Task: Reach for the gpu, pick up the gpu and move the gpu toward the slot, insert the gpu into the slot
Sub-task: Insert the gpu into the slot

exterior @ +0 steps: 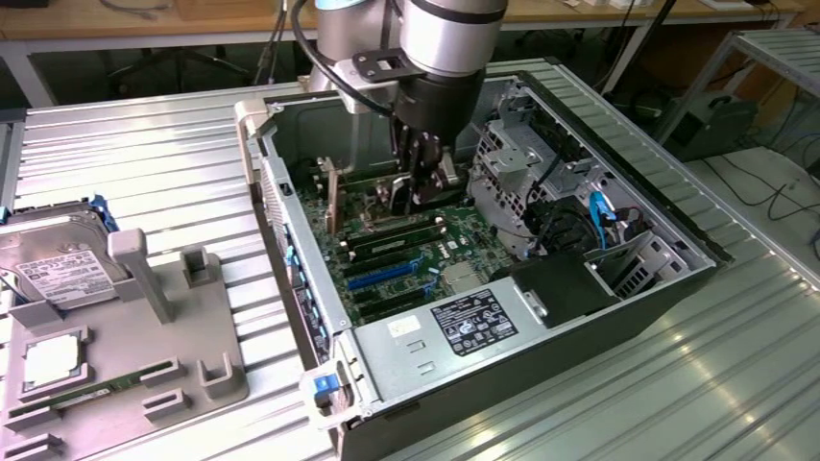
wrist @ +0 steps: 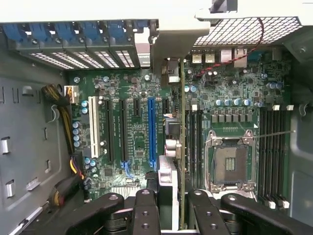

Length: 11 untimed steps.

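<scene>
I am seeing the two black fingers (wrist: 145, 211) clamped on the graphics card (wrist: 182, 127), one on each face, near the end away from its bracket. The card is showing edge-on to the wrist camera, standing upright between them. The gripper (exterior: 420, 192) is reaching straight down into the open computer case (exterior: 513, 403), with the arm rising above it.

The card is sitting over the green motherboard (wrist: 139, 147), lined up between the long blue slot (wrist: 151, 132) and the black memory slots (wrist: 195, 137). Its silver bracket (wrist: 171, 44) is lying against the rear wall of the case, beside the row of blue latches (wrist: 73, 34). I cannot tell whether the lower edge is resting in a slot or hanging just above it.

I am noting the empty processor socket (wrist: 230, 164) on the far side of the memory slots from the card.

Outside the case, on the exterior view's left, a hard drive (exterior: 58, 259) is standing in a grey tray (exterior: 154, 346) on the ribbed metal table (exterior: 167, 154), well apart from the gripper.
</scene>
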Tool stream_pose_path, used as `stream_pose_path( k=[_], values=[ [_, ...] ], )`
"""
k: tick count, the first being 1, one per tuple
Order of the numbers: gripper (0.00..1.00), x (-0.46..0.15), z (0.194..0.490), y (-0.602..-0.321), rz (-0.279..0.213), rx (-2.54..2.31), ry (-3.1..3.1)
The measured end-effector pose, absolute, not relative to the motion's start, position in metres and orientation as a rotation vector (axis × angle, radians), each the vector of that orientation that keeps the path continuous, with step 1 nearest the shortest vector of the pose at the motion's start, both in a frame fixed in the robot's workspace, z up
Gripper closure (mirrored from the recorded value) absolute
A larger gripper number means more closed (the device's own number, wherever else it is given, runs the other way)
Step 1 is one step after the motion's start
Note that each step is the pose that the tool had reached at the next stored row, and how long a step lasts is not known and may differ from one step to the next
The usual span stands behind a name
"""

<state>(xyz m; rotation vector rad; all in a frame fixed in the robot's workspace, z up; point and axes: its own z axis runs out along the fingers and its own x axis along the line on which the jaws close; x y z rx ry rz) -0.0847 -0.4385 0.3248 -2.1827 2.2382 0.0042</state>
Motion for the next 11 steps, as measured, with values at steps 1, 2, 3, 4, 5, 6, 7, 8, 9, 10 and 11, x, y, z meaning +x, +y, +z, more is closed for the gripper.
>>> stream_pose_path(
  k=[1,2,3,4,5,6,7,8,9,10,11],
  values=[
    [0.72,-0.0849,0.3238,-0.4389,0.004,-2.183,2.238],
    [0.72,-0.0851,0.3231,-0.4402,0.004,-2.182,2.238],
    [0.72,-0.0852,0.3228,-0.4418,0.004,-2.183,2.238],
    [0.72,-0.0852,0.3226,-0.4424,0.004,-2.182,2.238],
    [0.72,-0.0854,0.3223,-0.4434,0.004,-2.183,2.238],
    [0.72,-0.0855,0.3220,-0.4442,0.004,-2.182,2.238],
    [0.72,-0.0856,0.3218,-0.4449,0.004,-2.182,2.238],
    [0.72,-0.0858,0.3216,-0.4454,0.004,-2.182,2.238],
    [0.72,-0.0862,0.3212,-0.4458,0.004,-2.182,2.238],
    [0.72,-0.0867,0.3207,-0.4459,0.004,-2.182,2.238],
    [0.72,-0.0880,0.3198,-0.4459,0.004,-2.182,2.238]
  ],
)
